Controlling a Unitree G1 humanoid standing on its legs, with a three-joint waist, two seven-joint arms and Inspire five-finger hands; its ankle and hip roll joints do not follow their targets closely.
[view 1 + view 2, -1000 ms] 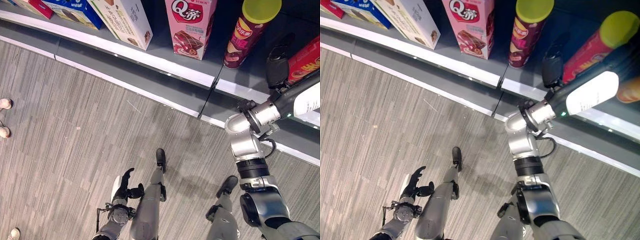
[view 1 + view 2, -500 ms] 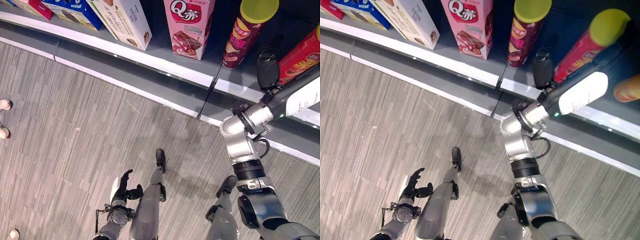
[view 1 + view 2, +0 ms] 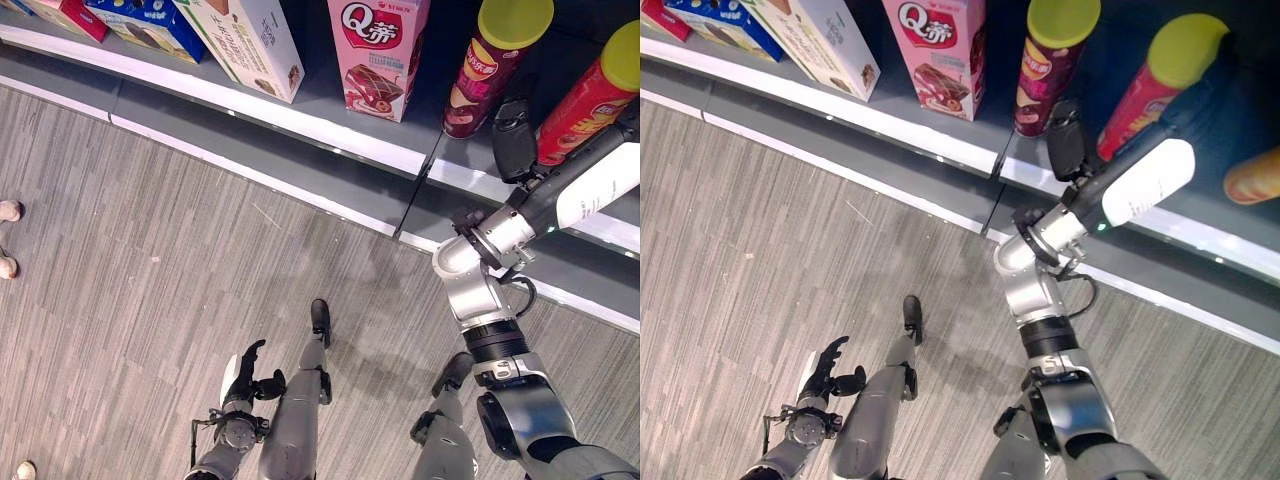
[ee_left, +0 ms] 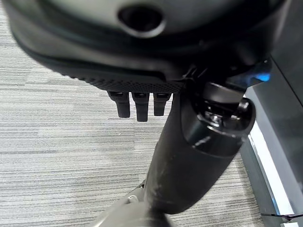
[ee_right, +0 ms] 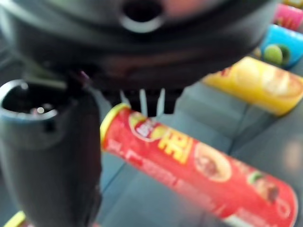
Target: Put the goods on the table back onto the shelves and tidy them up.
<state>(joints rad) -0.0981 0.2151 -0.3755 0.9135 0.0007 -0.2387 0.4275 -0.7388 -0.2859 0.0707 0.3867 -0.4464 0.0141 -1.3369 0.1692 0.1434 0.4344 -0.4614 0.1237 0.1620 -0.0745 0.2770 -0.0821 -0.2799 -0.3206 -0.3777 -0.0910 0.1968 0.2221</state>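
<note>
Red crisp tube, yellow-green lid: now upright on shelf, just beyond right hand, farther right before. Fingers straight, holding nothing. Tube still being shifted left. Left hand idle, relaxed, low.

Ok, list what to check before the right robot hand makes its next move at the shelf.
1. Right robot hand holds nothing: ok. Its fingers are straight, and it sits at the shelf with only its thumb between the maroon can and the red can.
2. Contact with the red can: yes, it is shifting left with the hand. The can lies just past the fingers in the right wrist view.
3. Red can standing straight: cannot tell. It looks slanted beside the maroon can.
4. Pink box out of the hand's way: ok. It is upright and apart from the hand.
5. Left robot hand idle: ok. It is open, low over the floor.
</note>
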